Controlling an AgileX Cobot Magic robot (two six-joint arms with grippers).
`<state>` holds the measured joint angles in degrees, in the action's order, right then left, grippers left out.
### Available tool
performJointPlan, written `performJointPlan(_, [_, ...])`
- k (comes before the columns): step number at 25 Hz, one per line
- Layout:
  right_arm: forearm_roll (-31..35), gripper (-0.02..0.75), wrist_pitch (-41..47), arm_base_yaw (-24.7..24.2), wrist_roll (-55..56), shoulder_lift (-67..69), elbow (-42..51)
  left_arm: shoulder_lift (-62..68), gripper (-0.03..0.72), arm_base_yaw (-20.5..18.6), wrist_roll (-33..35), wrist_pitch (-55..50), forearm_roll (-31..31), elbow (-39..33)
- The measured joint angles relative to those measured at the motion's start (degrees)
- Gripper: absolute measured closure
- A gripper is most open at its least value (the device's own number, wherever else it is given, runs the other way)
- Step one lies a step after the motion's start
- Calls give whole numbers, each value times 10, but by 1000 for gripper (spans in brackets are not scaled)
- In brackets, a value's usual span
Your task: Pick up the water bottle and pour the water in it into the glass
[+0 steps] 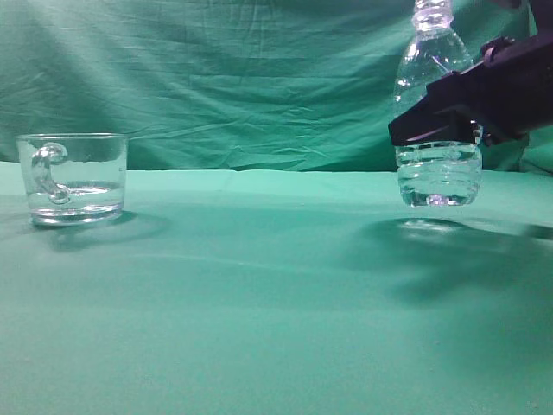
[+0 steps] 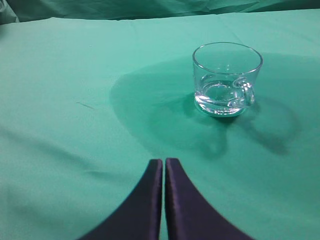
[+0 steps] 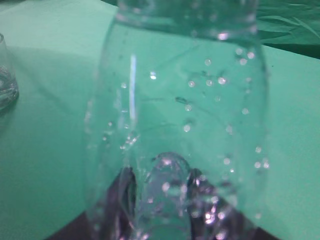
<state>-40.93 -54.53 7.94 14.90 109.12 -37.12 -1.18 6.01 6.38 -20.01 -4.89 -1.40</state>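
Observation:
The clear water bottle [image 1: 436, 112] hangs upright at the right of the exterior view, its ribbed base a little above the green cloth. My right gripper [image 1: 432, 125] is opening on its middle. In the right wrist view the bottle [image 3: 180, 100] fills the frame, droplets on its wall, dark fingers [image 3: 160, 200] behind it. Water [image 1: 439, 177] shows as shimmer in the bottle's lower part. The glass [image 1: 73, 177] stands at the left, handle toward the camera, a little water [image 1: 78, 194] at its bottom. My left gripper [image 2: 163, 162] is shut and empty, short of the glass [image 2: 226, 77].
A green cloth [image 1: 259, 285] covers the table and hangs as a backdrop [image 1: 242, 78] behind it. The glass's edge also shows at the left of the right wrist view [image 3: 6, 80].

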Motion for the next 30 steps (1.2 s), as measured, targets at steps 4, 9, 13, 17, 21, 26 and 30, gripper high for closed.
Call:
performJointPlan(4, [6,489,-39,0,-10,30,0,0,688,0,0,0,0,0])
performJointPlan(9, [16,433,-55,0,-23,44,0,0,688,0,0,0,0,0])
performJointPlan(13, [18,231,-55,0,-17,44,-1,0,688,0,0,0,0,0])
performJointPlan(17, [18,95,-38,0,43,25,-1,0,688,0,0,0,0,0])
performJointPlan(21, [16,69,4,0,91,-40,-1,0,688,0,0,0,0,0])
performJointPlan(26, [-7,69,24,0,140,-154,-1,0,688,0,0,0,0,0])
performJointPlan(30, [-40,136,79,0,193,-254,0,0,688,0,0,0,0,0])
